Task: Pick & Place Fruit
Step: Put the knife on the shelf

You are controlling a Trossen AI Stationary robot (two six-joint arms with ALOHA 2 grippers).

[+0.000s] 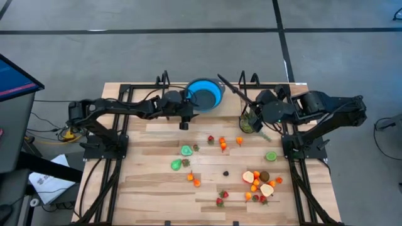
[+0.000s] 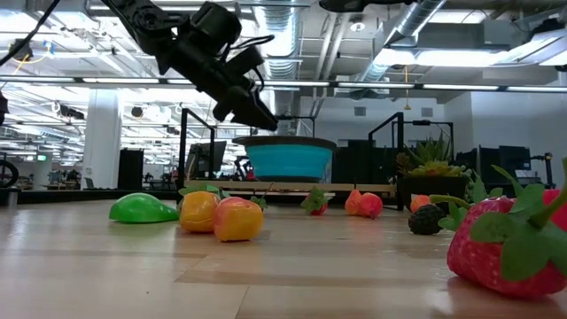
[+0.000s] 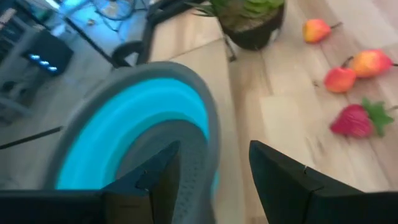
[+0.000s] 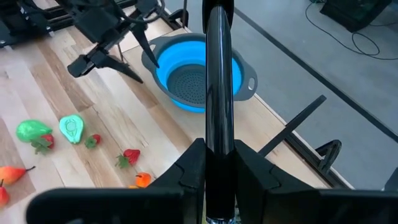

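**A:** Where's your left pincer (image 3: 212,162)?

**B:** At the back of the pale wooden bench (image 1: 151,201), up in the air at the left edge of the round blue collapsible bowl with the grey rim (image 4: 168,81). Your two fingers are apart and there's nothing between them. From that wrist you look down past them onto the bowl's rim.

**A:** And the small toy fruits (image 1: 223,144)?

**B:** All lying loose on the bench in front of the bowl; I see none inside it. From your left: a green pear (image 1: 176,164) with a green cut half (image 1: 186,150) just behind it, then two orange pieces (image 1: 193,180) nearer the front. In the middle there's a red strawberry (image 1: 210,139) beside the orange cluster, and another strawberry (image 1: 221,201) near the front edge. Farther right, the cut peach halves (image 1: 249,177), a brown kiwi (image 1: 264,176) and more orange bits sit bunched together, with a green lime slice (image 1: 271,156) just behind them.

**A:** Your right pincer (image 4: 219,165)?

**B:** It's right of the bowl, clamped tight on a long glossy black rod (image 4: 217,74) that slants toward the bowl. The spiky green plant in a dark pot (image 1: 249,123) sits just below it.
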